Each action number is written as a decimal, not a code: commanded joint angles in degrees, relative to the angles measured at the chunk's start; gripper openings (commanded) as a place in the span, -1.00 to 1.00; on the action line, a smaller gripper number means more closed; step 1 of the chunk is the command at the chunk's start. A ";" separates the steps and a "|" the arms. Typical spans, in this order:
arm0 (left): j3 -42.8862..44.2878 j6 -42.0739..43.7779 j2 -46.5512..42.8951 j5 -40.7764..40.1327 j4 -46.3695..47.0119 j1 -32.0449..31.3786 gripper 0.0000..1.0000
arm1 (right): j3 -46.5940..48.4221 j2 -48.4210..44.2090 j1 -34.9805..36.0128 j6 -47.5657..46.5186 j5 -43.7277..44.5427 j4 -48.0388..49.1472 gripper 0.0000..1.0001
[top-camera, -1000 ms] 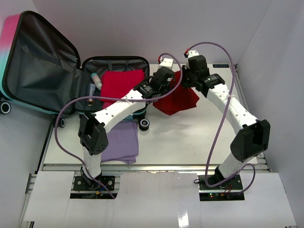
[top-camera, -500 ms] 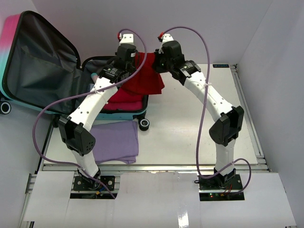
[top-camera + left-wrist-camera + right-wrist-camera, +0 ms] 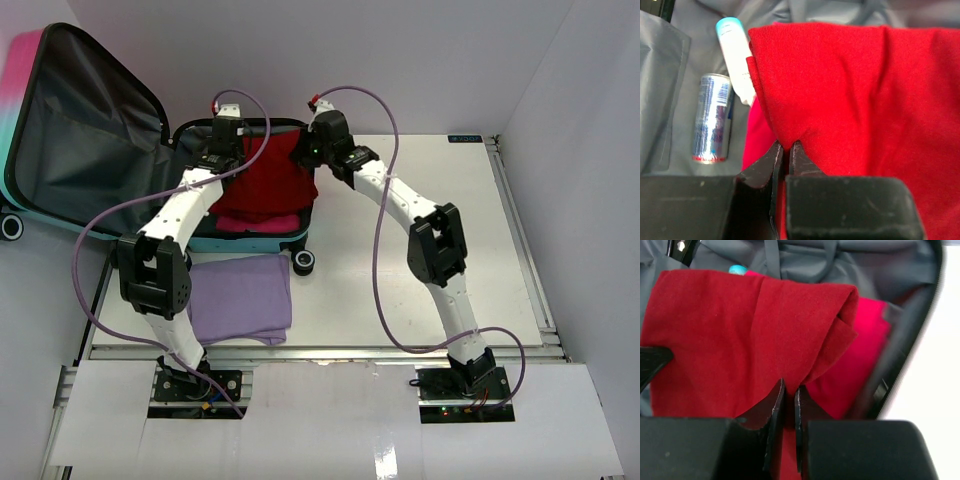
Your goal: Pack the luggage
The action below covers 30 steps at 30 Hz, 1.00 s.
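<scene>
The luggage (image 3: 60, 150) lies open at the far left, pink-to-teal shell, dark grey lining, its lid standing up. A folded red cloth (image 3: 265, 180) hangs over its lower half, above a pink cloth (image 3: 262, 224) packed there. My left gripper (image 3: 222, 140) is shut on the red cloth's left corner (image 3: 840, 90). My right gripper (image 3: 312, 148) is shut on its right corner (image 3: 740, 335). A white tube (image 3: 735, 60) and a silver drink can (image 3: 712, 120) lie in the luggage left of the cloths.
A folded lilac cloth (image 3: 240, 298) lies on the white table (image 3: 420, 270) near the left arm's base. The luggage's black wheel (image 3: 304, 262) sits beside it. White walls enclose the table at back and sides.
Both grippers carried the red cloth leftward from the table's middle to over the luggage's lower half, and it now hangs lower over the pink cloth.
</scene>
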 commanded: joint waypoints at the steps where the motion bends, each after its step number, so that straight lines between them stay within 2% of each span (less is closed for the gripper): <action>1: -0.12 0.34 1.75 1.72 7.05 3.59 -1.00 | 5.44 7.42 0.05 3.97 -2.67 11.54 -0.85; 7: -0.64 -0.04 4.15 4.60 12.34 7.78 -1.00 | 2.69 10.46 -0.03 6.39 -1.08 18.42 -0.85; 15: -1.51 0.90 8.84 7.27 17.20 8.63 -1.00 | -4.43 6.37 -0.39 4.05 4.14 23.00 -0.85; 19: -1.59 1.42 10.58 6.64 18.13 8.81 -0.98 | -1.64 7.83 -0.93 4.05 4.52 22.74 -0.85; 22: 0.07 1.35 11.93 6.57 17.30 8.85 -0.53 | 0.25 9.27 -1.32 4.05 4.32 22.48 -0.85; 25: 0.85 1.10 11.67 4.70 17.02 8.83 0.08 | 0.35 9.44 -1.90 3.77 2.98 22.55 -0.75; 30: 6.07 0.37 8.98 2.27 14.79 9.29 0.35 | -0.56 6.48 -2.24 0.50 -0.27 21.15 -0.11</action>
